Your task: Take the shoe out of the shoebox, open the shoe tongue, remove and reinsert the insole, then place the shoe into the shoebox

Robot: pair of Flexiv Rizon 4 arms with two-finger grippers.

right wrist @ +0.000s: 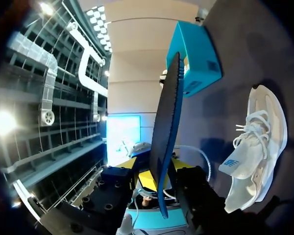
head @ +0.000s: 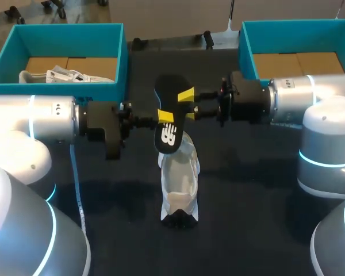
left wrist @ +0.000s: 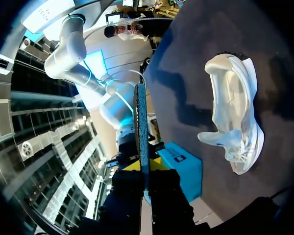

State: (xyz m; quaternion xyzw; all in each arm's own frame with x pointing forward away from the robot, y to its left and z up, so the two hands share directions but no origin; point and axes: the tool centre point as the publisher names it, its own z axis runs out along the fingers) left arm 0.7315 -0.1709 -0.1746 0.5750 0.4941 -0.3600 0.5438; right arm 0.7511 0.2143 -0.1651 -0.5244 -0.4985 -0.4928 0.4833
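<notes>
Where bare, table [head: 247, 218]: dark surface, carrying both boxes and shoe.
left shoebox [head: 63, 89]: teal, open-topped, far left corner; white item [head: 66, 75] inside.
right shoebox [head: 246, 54]: teal, open-topped, far right corner.
shoe [head: 180, 184]: white, on table between arms, well apart from both boxes; tongue [right wrist: 235, 164] folded outward. Judged light, with a soft upper and firmer sole; best gripped at collar or side wall.
insole [head: 168, 118]: black, raised above shoe. Judged thin, floppy, prone to bend or slip; pinch flat faces, feed toe end first.
left gripper [head: 163, 118]: narrow, clamped on insole.
right gripper [head: 190, 103]: narrow, pinching insole from opposite side.
</notes>
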